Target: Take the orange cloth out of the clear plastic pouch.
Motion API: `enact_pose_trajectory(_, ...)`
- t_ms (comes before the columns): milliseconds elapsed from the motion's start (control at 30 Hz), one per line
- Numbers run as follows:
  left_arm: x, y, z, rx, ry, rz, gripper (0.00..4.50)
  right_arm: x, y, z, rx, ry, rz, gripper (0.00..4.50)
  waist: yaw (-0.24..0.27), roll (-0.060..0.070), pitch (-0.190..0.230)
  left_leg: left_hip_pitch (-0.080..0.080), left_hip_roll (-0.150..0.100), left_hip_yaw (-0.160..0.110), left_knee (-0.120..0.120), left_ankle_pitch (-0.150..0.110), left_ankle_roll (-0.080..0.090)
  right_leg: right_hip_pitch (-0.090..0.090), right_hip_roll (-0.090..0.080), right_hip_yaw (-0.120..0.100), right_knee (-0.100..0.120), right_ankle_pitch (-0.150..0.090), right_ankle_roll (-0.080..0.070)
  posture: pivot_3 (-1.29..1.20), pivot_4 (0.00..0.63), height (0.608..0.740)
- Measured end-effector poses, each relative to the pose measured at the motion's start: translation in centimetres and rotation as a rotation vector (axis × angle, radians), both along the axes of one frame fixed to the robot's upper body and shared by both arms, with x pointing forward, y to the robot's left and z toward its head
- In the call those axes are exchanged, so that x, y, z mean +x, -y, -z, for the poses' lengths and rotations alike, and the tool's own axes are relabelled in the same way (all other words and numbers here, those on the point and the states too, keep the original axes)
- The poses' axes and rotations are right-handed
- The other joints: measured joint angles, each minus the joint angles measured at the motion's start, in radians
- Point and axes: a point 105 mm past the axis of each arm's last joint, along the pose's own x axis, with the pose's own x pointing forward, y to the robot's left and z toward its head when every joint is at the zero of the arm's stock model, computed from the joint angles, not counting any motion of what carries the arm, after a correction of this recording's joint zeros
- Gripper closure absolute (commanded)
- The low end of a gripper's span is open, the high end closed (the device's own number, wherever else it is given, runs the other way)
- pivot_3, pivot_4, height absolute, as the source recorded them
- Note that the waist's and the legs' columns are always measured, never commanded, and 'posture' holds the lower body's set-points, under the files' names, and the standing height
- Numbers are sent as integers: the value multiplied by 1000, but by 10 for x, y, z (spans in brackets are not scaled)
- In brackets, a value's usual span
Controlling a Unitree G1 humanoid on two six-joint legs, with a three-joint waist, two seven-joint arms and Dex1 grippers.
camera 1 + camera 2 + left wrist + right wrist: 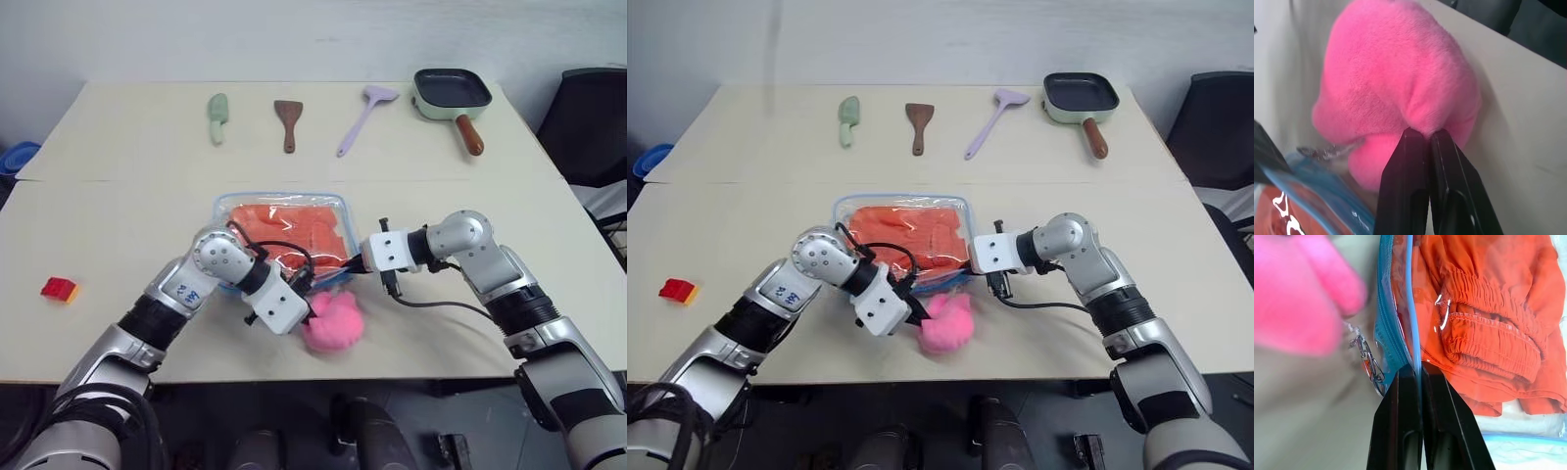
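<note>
Both arms angle inward and down over the tabletop, the right end effector clamped on the clear plastic pouch's blue edge, the left end effector closed against the pink plush, the orange cloth inside the pouch between them.

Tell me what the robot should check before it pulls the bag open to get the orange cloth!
1. Right gripper shut on the bag's blue edge: ok.
2. Left gripper holding the bag: not ok; its closed tips sit against the pink plush.
3. Orange cloth in the bag: ok.
4. Zipper open: cannot tell.
5. Plush away from the bag's opening: not ok, it lies right beside it.
</note>
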Motion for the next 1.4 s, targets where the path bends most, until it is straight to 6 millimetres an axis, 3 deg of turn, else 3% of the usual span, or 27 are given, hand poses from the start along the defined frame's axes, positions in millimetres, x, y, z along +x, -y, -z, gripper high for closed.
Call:
enact_pose_trajectory(433,-3,-62,-8,-16,-47,-285,4500,0,6,-4,5,5,-3,4480,-2,0,0,0,0,-2,-1,0,0,-1,-1,-1,1,-1,-1,0,150,740)
enact_pose_trajectory(900,-9,-97,-8,-41,-57,-477,4500,1,21,-2,-3,-5,35,4480,-2,1,1,0,0,-3,-1,0,0,-2,-2,-2,1,-1,-2,0,150,740)
enact_pose_trajectory(1033,-4,-127,-11,-38,-51,-606,4500,-1,29,-1,-13,6,39,4480,-3,1,1,0,0,-2,-2,0,0,-3,-2,-2,1,-1,-2,0,150,740)
enact_pose_trajectory(1233,-5,-191,-22,-49,-80,-867,4500,-9,49,0,-44,28,37,4480,-2,2,1,-3,0,-1,-2,0,0,-6,-3,-2,1,-1,-2,0,150,740)
enact_pose_trajectory(1400,-1,-201,-28,-131,-125,-952,4500,-19,47,0,-36,20,-6,4480,0,2,1,-4,-1,0,-2,0,0,-8,-3,-1,2,-1,-2,0,150,740)
